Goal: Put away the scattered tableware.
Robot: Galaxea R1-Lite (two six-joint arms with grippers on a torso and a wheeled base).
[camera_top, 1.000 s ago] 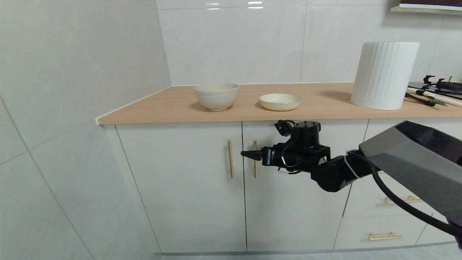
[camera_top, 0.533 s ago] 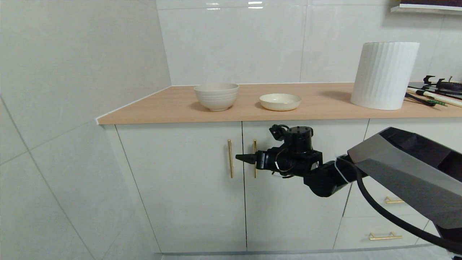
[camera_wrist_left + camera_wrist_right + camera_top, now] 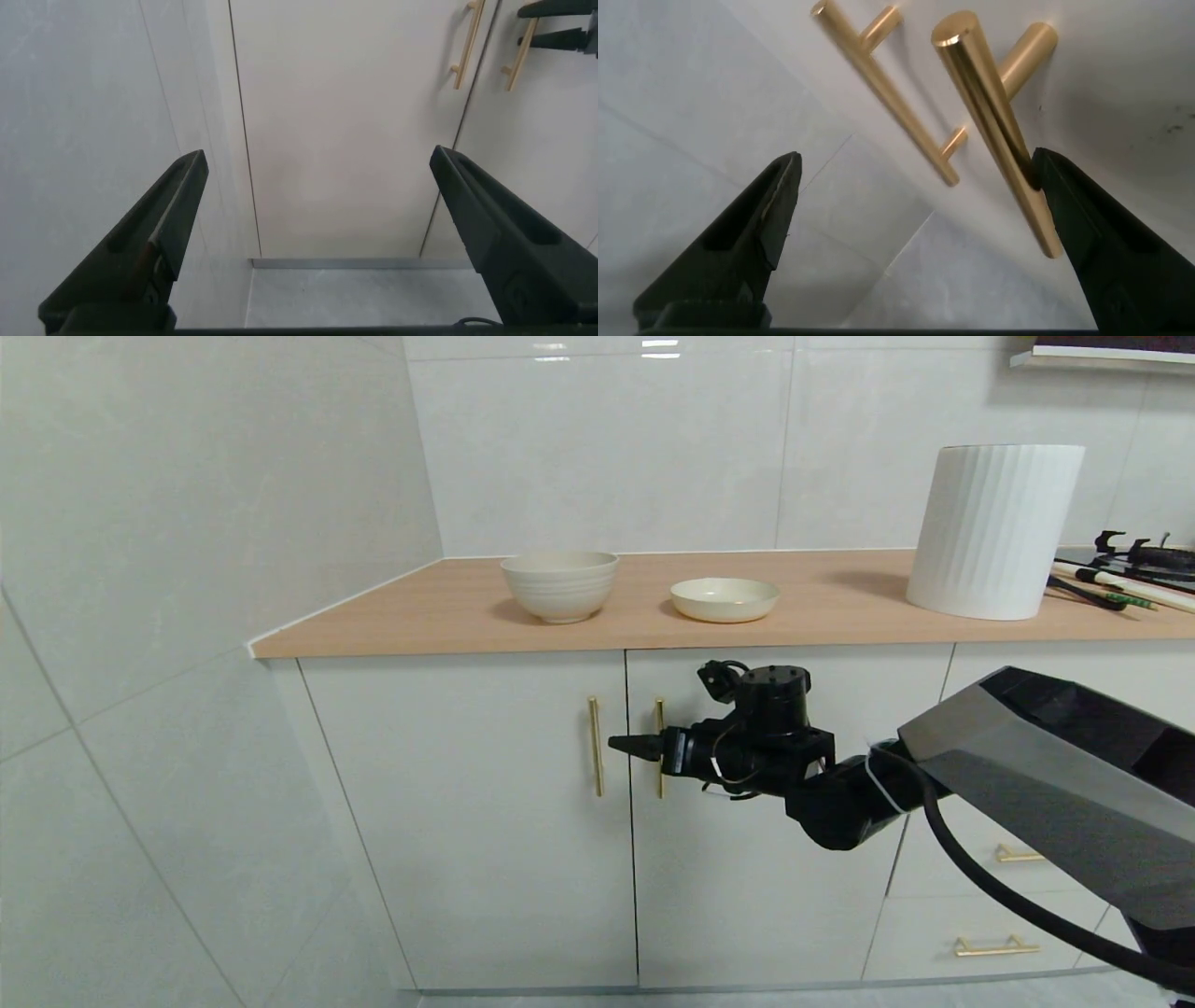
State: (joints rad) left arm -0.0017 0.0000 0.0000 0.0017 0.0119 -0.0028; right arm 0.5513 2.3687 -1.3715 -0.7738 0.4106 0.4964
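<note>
A ribbed bowl (image 3: 560, 584) sits on the counter (image 3: 840, 621) with a shallow dish (image 3: 724, 598) at its 3 o'clock, well apart. Farther toward 3 o'clock stands a tall white ribbed container (image 3: 995, 530). At about 6 o'clock from the two dishes, the right gripper (image 3: 624, 745) hangs in front of the cabinet doors, its fingers spread wide around the right door's brass handle (image 3: 999, 131). The left door's handle (image 3: 595, 747) is just beside it. The left gripper (image 3: 318, 161) faces the lower cabinet, fingers wide and holding nothing.

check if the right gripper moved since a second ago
Yes: the right gripper shifted left and slightly down, bringing its tip nearer the left door handle.
</note>
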